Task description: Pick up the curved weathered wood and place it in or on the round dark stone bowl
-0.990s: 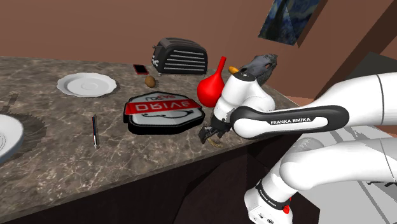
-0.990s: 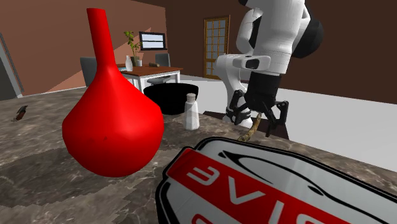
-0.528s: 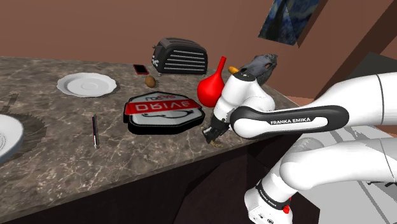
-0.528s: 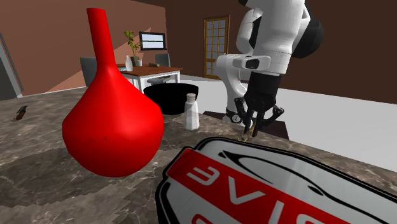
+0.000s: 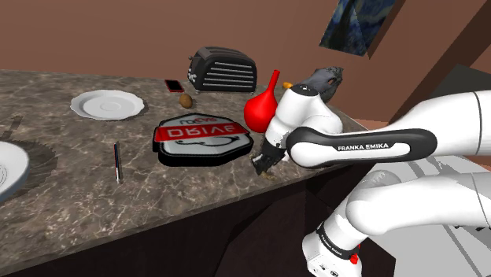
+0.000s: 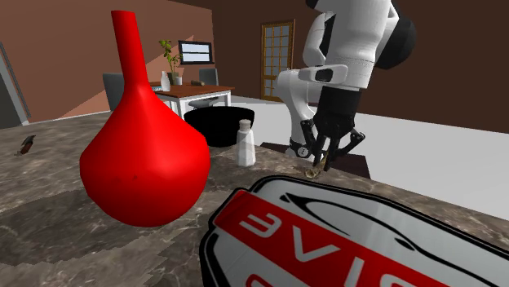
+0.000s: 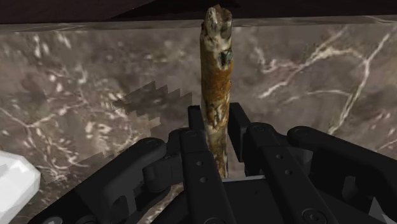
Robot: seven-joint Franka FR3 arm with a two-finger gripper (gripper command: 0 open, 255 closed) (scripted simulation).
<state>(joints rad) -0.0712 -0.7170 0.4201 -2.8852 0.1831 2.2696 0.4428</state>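
Note:
The curved weathered wood (image 7: 215, 83) is a thin brown-and-grey stick, and my gripper (image 7: 216, 130) is shut on its lower part. The stick points away from the hand toward the dark marbled countertop (image 7: 76, 102). In the second exterior view the gripper (image 6: 326, 155) hangs just over the counter's far edge, and the wood (image 6: 314, 171) pokes out below it, close to the surface. The round dark bowl (image 6: 219, 126) stands to the left of the gripper in that view, behind a white shaker (image 6: 245, 143). In the shoulder view the gripper (image 5: 263, 161) is beside the plaque, near the counter's edge.
A red long-necked vase (image 5: 261, 106) and a black-and-red plaque (image 5: 203, 140) lie close to the gripper. Farther off are a dark toaster (image 5: 224, 69), a white plate (image 5: 107, 104) and a pen (image 5: 118, 161). The counter drops off just past the gripper.
The fingers stood apart around the wood a second ago and have since closed on it. The hand has barely shifted.

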